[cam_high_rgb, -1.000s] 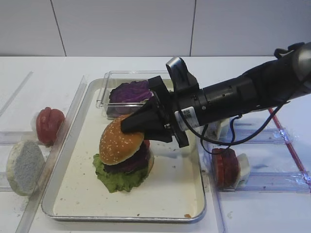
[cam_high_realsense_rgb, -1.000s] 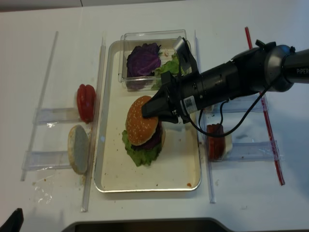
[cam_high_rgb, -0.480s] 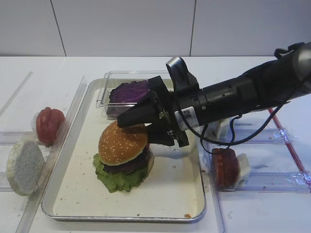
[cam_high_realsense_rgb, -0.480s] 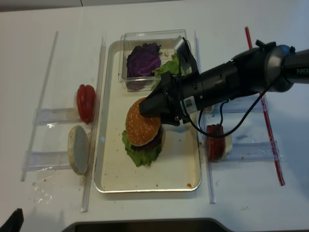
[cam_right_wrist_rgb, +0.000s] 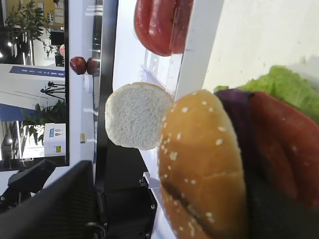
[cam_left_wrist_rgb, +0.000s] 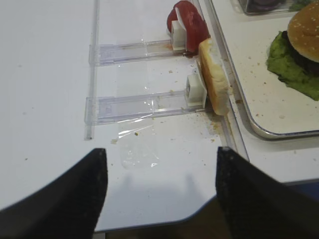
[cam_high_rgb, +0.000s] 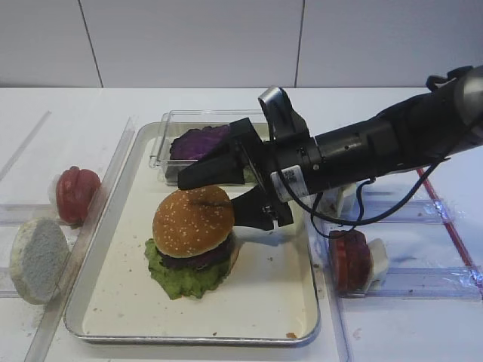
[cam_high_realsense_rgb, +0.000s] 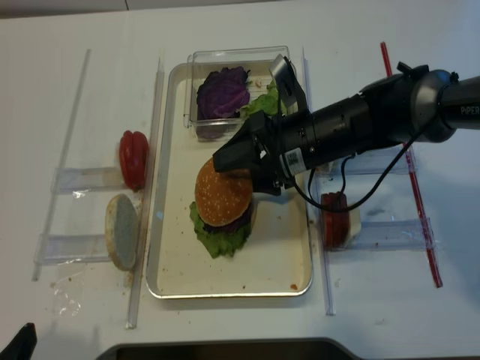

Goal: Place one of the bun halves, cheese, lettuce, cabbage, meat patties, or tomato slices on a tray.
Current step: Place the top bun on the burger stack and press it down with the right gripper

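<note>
White tabletop: right end effector (cam_high_rgb: 226, 190) spread wide, straddling bun top (cam_high_rgb: 192, 221), unclamped.

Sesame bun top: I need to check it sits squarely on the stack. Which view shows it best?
Exterior high: the sesame bun top appears whole, capping the stack. Realsense shows it from above; right wrist sideways and close; left wrist only an edge.

Brushed, dull-shining metal on the tray (cam_high_rgb: 98, 249); matt golden crust, seed-speckled, on the bun top (cam_high_rgb: 192, 221). Clear glossy plastic box (cam_high_rgb: 167, 121) behind, ruffled lettuce (cam_high_rgb: 181, 279), and the pale bun half (cam_high_rgb: 36, 260) looks floury, perhaps rough.
</note>
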### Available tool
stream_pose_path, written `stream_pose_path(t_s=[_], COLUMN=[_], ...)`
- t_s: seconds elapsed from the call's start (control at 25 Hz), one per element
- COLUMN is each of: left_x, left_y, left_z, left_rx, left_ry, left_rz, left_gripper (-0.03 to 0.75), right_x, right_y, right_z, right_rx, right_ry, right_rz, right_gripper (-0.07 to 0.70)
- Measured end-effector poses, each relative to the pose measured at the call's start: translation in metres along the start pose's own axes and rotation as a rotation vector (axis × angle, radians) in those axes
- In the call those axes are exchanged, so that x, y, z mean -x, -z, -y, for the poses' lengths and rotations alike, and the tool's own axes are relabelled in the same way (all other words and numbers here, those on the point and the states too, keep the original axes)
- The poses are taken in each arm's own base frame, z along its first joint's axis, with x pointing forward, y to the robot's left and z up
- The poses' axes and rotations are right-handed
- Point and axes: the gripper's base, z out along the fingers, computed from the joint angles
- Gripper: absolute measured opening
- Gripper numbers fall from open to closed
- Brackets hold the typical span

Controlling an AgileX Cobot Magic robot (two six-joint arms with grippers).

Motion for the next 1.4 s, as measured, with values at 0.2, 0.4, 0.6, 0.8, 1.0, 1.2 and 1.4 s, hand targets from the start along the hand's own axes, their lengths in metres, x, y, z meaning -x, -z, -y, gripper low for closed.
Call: stream_pose_path(t_s=[0.2,0.4,0.6,0.8,1.0,1.2,1.4], left_x=[0.0,0.0,0.0,0.0,0.0,0.0,0.0], left_y=[0.0,0.0,0.0,0.0,0.0,0.0,0.0], left_z=[0.0,0.0,0.0,0.0,0.0,0.0,0.0], left_rx=[0.0,0.0,0.0,0.0,0.0,0.0,0.0], left_ry=[0.0,0.0,0.0,0.0,0.0,0.0,0.0], left_rz=[0.0,0.0,0.0,0.0,0.0,0.0,0.0], left_gripper=[0.428,0.428,0.428,0.428,0.428,0.428,0.428], right_x=[0.0,0.001,0.01,0.013,0.012,0.013,0.017], right_y=[0.0,0.002,0.018,0.024,0.024,0.025,0.034], right_z=[-0.001,-0.001,0.005,0.008,0.008,0.009,0.012], right_rx=[0.006,0.014,0.007,-0.005,-0.006,-0.007,-0.016], right_ry=[-0.003,-0.006,-0.043,-0.058,-0.059,-0.062,-0.075], right_rz=[0.005,0.007,0.055,0.06,0.059,0.06,0.081], right_gripper=[0.644,0.666,0.669,0.669,0.669,0.669,0.669])
